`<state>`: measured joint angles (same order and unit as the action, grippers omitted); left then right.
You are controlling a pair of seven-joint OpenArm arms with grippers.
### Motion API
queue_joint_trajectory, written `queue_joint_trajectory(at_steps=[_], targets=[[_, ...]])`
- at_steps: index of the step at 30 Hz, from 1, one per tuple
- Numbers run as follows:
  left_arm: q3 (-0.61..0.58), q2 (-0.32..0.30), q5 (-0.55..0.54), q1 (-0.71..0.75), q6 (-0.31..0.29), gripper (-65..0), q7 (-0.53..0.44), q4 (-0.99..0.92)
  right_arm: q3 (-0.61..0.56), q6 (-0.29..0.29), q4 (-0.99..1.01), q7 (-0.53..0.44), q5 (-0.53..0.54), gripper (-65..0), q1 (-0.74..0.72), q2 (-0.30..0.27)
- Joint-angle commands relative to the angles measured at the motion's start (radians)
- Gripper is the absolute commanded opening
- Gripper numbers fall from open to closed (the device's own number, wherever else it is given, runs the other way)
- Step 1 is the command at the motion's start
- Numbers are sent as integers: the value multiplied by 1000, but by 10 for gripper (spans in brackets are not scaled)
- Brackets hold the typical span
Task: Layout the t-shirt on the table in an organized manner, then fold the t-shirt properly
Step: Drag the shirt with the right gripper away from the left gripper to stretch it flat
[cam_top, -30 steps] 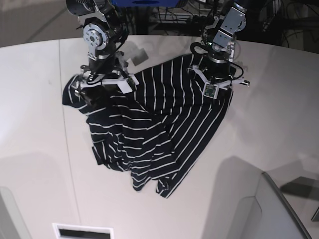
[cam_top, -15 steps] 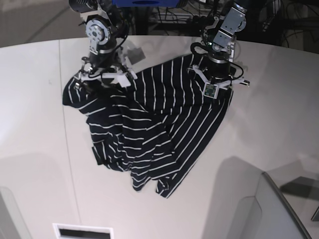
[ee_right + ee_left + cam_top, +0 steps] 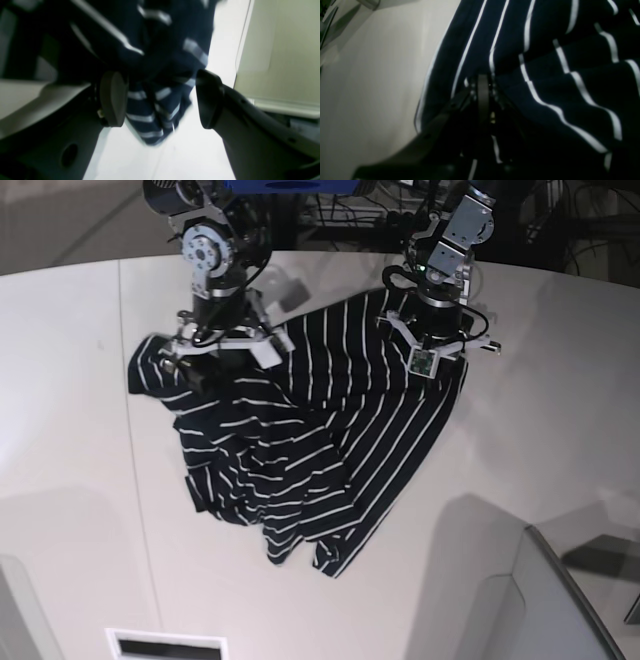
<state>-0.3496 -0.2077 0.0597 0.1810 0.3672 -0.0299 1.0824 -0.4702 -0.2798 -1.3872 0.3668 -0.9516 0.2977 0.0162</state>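
Note:
The dark navy striped t-shirt (image 3: 320, 440) lies crumpled on the off-white table (image 3: 70, 430), spread at the back and bunched toward the front. My left gripper (image 3: 432, 352) sits at its far right edge. In the left wrist view it (image 3: 482, 85) is shut on a fold of the t-shirt (image 3: 545, 75). My right gripper (image 3: 215, 355) is over the shirt's far left part. In the right wrist view it (image 3: 160, 102) is open, with striped cloth (image 3: 155, 110) hanging between its fingers (image 3: 112, 100), close to the left one.
A thin dark seam (image 3: 140, 480) runs front to back on the table's left. A grey box corner (image 3: 560, 600) stands at the front right. A white slotted plate (image 3: 165, 645) sits at the front edge. Cables and dark gear (image 3: 560, 220) lie behind the table.
My right arm's wrist has turned and shifted slightly right over the shirt's left part, and the cloth there has shifted a little. The left arm has not moved.

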Motion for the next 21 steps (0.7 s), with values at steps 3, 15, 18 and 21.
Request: queue_joint_trajectory(at_steps=[3, 15, 18, 21], targets=[[-7, 1, -45, 21, -76, -650, 124, -21, -26, -31, -21, -13, -20, -260, -12, 5], [-7, 1, -45, 24, -76, -650, 124, -23, -42, -32, -21, -13, -82, -260, -27, 9], [-9, 1, -45, 24, -76, -650, 124, -23, -42, -32, -21, -13, -152, -260, -27, 26], [-9, 1, -45, 24, -76, -650, 124, -23, -42, -32, -19, -13, -168, -260, -33, 37]])
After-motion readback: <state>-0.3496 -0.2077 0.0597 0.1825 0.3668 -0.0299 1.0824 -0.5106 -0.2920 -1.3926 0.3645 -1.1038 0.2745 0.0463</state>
